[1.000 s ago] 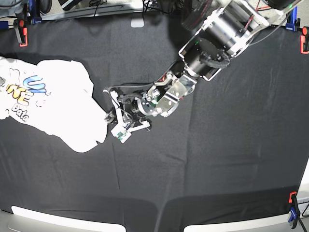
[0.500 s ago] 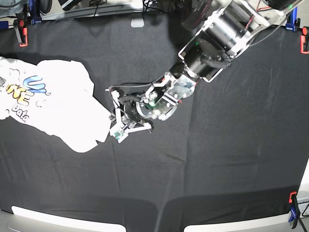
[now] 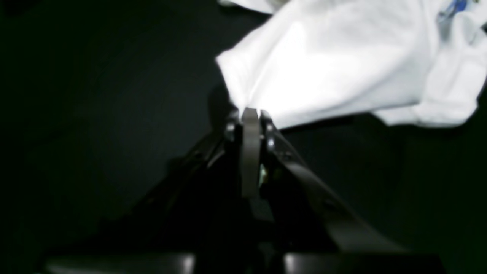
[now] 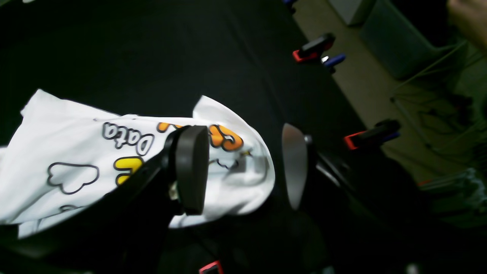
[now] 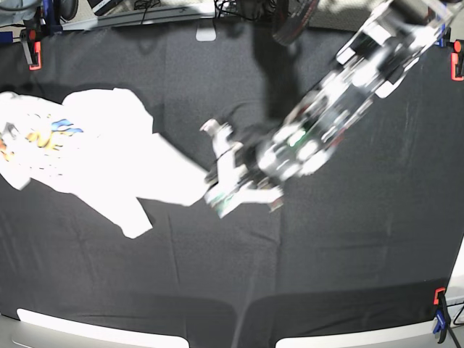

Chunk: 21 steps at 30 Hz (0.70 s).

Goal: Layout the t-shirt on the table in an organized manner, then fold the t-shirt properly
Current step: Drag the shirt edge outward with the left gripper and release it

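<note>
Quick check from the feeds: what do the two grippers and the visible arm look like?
The left gripper has thin grey fingertips on black angled links. The right gripper has black rounded finger pads, one face grey. In the base view the left arm is black and silver, motion-blurred.

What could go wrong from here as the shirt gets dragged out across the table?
1. The left end effector pinches only the very edge of the t-shirt, so the fabric may slip free mid-pull.
2. The t-shirt is bunched, with its print crumpled; pulling one corner may stretch it diagonally rather than flatten it.
3. The right end effector hangs open over the printed end without holding it, so nothing anchors that side on the table.
</note>
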Available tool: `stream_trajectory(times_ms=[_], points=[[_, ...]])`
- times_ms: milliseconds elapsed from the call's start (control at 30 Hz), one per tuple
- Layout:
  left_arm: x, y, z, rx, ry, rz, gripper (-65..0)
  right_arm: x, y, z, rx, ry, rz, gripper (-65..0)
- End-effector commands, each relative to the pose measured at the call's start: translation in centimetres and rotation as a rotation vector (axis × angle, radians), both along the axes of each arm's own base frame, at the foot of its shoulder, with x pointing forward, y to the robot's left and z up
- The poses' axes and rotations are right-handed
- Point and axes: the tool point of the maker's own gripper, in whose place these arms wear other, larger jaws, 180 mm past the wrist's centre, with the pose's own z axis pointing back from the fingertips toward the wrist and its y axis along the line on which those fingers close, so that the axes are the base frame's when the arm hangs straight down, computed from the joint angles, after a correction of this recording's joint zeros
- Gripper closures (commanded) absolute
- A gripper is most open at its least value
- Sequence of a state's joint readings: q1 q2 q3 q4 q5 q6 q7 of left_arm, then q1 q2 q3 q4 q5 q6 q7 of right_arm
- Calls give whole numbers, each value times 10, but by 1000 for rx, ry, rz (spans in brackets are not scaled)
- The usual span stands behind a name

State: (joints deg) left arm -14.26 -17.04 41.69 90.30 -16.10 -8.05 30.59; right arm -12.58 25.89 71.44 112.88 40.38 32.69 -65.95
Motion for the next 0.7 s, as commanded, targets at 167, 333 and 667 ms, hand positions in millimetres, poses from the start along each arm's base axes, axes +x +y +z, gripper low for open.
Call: stream_trajectory(times_ms=[167, 333, 667], points=[[-6, 67, 16, 193, -196, 165, 0, 8, 16, 7, 42, -87, 59, -305], [-21, 118, -2, 384, -243, 274, 0, 20, 44, -6, 107, -113, 165, -305], [-86, 145, -45, 529, -153, 308, 0, 58, 117, -80, 155, 80, 324, -305]])
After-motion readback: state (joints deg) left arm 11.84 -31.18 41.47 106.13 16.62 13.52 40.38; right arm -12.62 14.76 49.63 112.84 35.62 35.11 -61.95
